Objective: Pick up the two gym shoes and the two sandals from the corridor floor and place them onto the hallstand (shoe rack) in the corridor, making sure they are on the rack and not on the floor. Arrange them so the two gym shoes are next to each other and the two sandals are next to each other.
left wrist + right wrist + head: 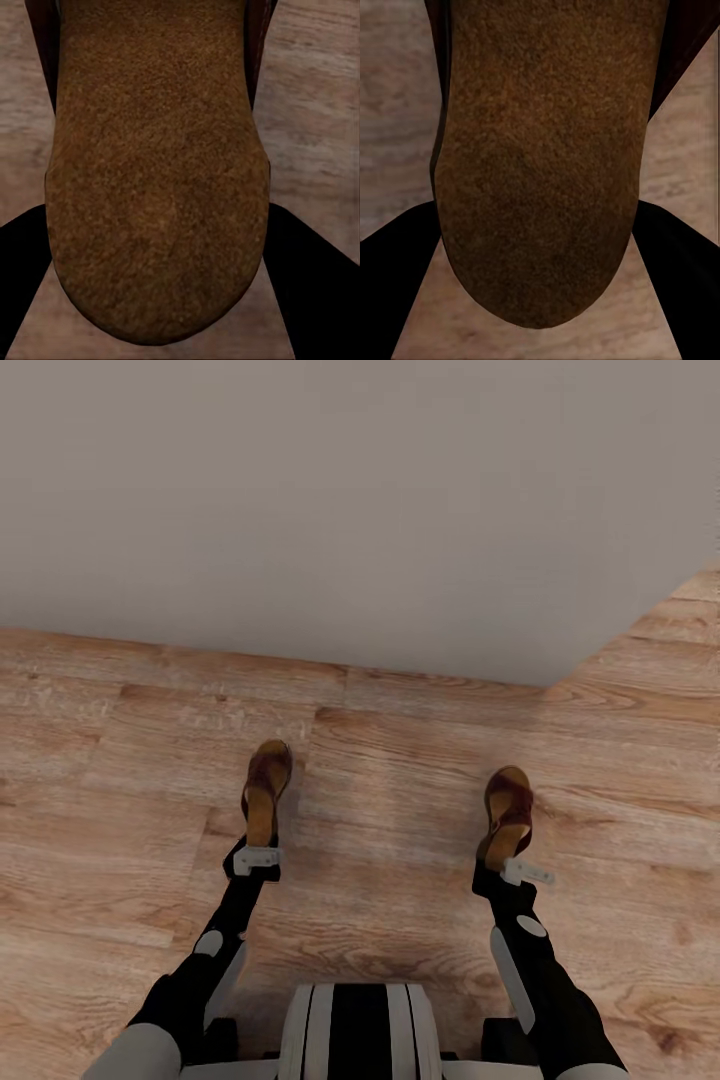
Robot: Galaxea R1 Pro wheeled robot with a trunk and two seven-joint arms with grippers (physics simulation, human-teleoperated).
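Two dark brown sandals with tan insoles point away from me over the corridor floor (400, 760). My left gripper (257, 857) is shut on the heel of the left sandal (267, 780). My right gripper (512, 868) is shut on the heel of the right sandal (509, 805). In the left wrist view the tan insole of its sandal (157, 172) spans the frame between two black fingers (319, 285). The right wrist view shows the other sandal's insole (547, 165) the same way, with black fingers (390, 277) at either side. The gym shoes and the hallstand are out of view.
A plain grey wall (330, 500) stands close ahead, and its corner ends at the right, where wood planks (660, 650) run on past it. My white and black trunk (358, 1030) is at the bottom of the head view.
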